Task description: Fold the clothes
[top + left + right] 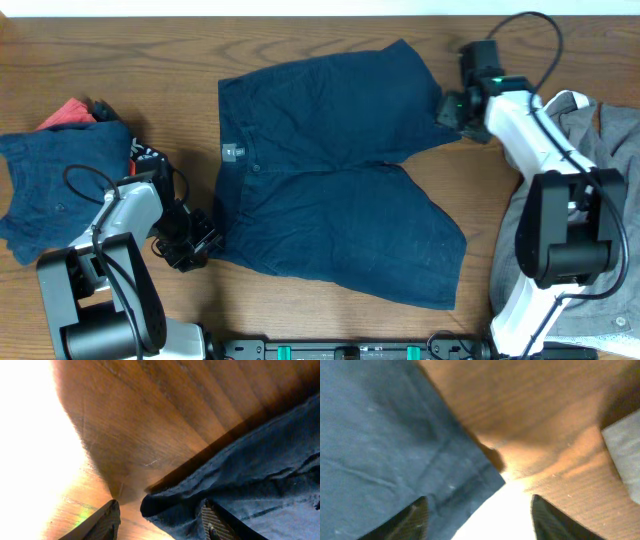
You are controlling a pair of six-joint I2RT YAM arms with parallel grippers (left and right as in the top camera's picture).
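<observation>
Dark navy shorts [335,165] lie spread flat in the middle of the table, waistband to the left, legs to the right. My left gripper [197,247] is open at the shorts' lower left waistband corner; in the left wrist view that corner [170,507] lies between the fingers [162,522]. My right gripper [452,108] is open at the hem corner of the upper leg; in the right wrist view the hem corner [470,480] sits between the fingers [477,517]. A navy garment [60,185] with a red one [68,113] under it lies at left. A grey garment [600,200] lies at right.
The wooden table [150,60] shows bare wood along the back and between the piles. The arm bases [90,300] stand at the front left and front right. A black rail [350,350] runs along the front edge.
</observation>
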